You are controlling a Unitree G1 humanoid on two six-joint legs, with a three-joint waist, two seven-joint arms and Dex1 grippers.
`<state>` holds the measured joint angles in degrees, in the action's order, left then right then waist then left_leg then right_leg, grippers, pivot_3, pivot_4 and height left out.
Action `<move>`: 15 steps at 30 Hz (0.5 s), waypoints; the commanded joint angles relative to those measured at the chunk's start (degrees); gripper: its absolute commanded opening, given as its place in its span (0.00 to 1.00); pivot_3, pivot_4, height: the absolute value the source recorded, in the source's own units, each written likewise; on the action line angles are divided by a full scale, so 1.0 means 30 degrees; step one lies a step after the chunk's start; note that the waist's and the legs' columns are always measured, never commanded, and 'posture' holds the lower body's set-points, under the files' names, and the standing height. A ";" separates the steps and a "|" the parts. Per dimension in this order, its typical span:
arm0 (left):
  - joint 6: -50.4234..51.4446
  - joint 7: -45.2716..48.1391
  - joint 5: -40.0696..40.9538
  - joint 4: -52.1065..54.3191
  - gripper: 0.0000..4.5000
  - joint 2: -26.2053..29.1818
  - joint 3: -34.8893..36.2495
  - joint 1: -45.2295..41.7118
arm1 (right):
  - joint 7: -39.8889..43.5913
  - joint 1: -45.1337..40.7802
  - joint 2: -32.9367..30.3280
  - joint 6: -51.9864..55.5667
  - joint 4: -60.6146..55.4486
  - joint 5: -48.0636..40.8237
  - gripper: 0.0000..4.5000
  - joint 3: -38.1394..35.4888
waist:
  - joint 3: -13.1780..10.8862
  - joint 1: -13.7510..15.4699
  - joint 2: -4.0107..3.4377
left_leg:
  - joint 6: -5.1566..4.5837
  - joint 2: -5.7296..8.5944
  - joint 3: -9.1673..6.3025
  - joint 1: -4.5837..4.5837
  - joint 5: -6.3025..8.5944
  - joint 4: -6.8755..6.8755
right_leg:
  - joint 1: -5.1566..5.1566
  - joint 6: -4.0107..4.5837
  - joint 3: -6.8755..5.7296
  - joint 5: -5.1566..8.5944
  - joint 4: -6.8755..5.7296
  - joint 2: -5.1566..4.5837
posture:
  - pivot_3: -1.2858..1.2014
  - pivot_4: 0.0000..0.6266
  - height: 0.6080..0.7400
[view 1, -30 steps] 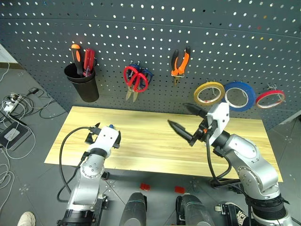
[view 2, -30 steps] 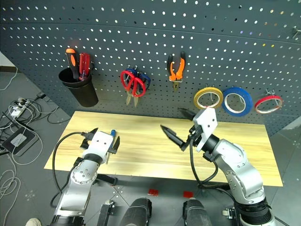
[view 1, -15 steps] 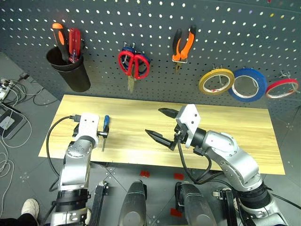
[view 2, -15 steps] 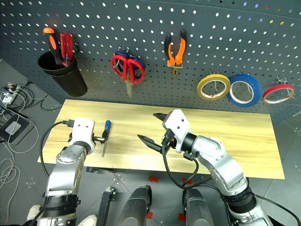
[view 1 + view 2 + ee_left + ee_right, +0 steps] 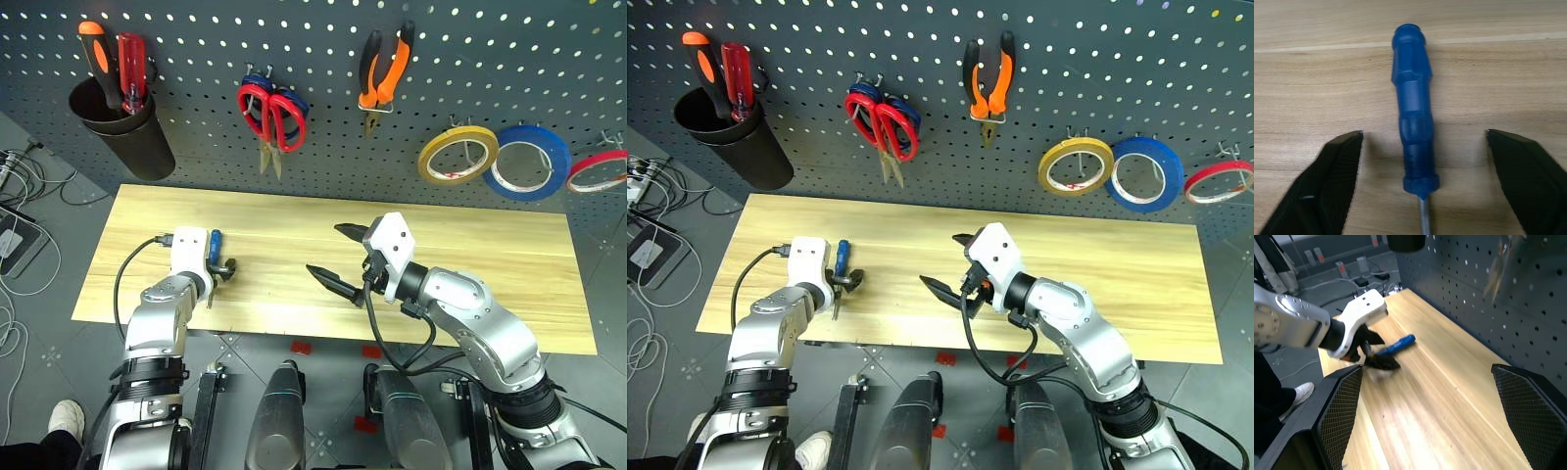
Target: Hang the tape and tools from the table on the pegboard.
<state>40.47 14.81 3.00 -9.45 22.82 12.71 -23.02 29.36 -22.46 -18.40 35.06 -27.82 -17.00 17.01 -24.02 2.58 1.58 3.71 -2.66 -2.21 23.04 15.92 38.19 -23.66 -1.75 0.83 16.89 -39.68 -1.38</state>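
Straddles the blue-handled screwdriver (image 5: pixel 1414 142) on the desk (image 5: pixel 470 245), left pincer (image 5: pixel 1422 186) wide, untouching; right pincer (image 5: pixel 335 257) wide, empty.

Workshop corner set up as a robot test bench.

Dark grey pegboard (image 5: pixel 313 59) on the wall with hand tools on hooks: scissors (image 5: pixel 271 110), pliers (image 5: pixel 381 76), tape rolls (image 5: pixel 495 157), and a black cup (image 5: pixel 120 132) holding screwdrivers. Light wood table (image 5: pixel 509 284) stands against it. Grey floor (image 5: pixel 39 323); loose cables (image 5: pixel 12 166) and a power strip lie at the left.
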 commanded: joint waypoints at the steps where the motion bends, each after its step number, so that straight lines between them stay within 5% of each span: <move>1: -0.0296 0.0102 0.0013 -0.0282 0.65 0.0312 -0.0247 0.0171 | -0.0078 0.0120 0.0146 -0.0045 -0.1001 -0.0092 1.00 -0.0101 | -0.0015 -0.0002 0.0002 | 0.0004 0.0000 0.0002 0.0001 -0.0002 -0.0003 | -0.0004 0.0000 0.0002 0.0000 0.0001 0.0000 | 0.57 0.77 1.00; 8: -0.0518 0.0026 0.0098 -0.0443 0.14 0.0444 -0.0405 -0.0076 | -0.0041 -0.0160 0.0273 -0.0146 -0.0670 -0.0028 1.00 -0.0196 | -0.0022 -0.0012 0.0007 | 0.0050 -0.0004 0.0007 0.0009 -0.0028 -0.0039 | -0.0029 -0.0002 0.0004 0.0001 0.0018 -0.0001 | 0.57 0.76 1.00; 15: -0.0307 0.0171 0.0030 0.0954 0.12 0.0469 -0.0894 0.0369 | 0.0322 -0.0137 0.0166 -0.0731 -0.0254 -0.0168 1.00 -0.0575 | -0.0008 0.0003 0.0019 | 0.0143 -0.0008 0.0003 0.0085 -0.0081 -0.0043 | -0.0105 -0.0002 -0.0005 0.0001 0.0021 -0.0004 | 0.57 0.67 1.00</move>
<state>39.43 15.16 3.22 -9.99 23.74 11.05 -23.57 29.61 -23.18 -17.86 34.51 -27.29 -16.98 16.74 -24.05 2.59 1.64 4.22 -2.69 -2.20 23.41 15.63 38.07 -24.08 -1.76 0.81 16.89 -39.65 -1.40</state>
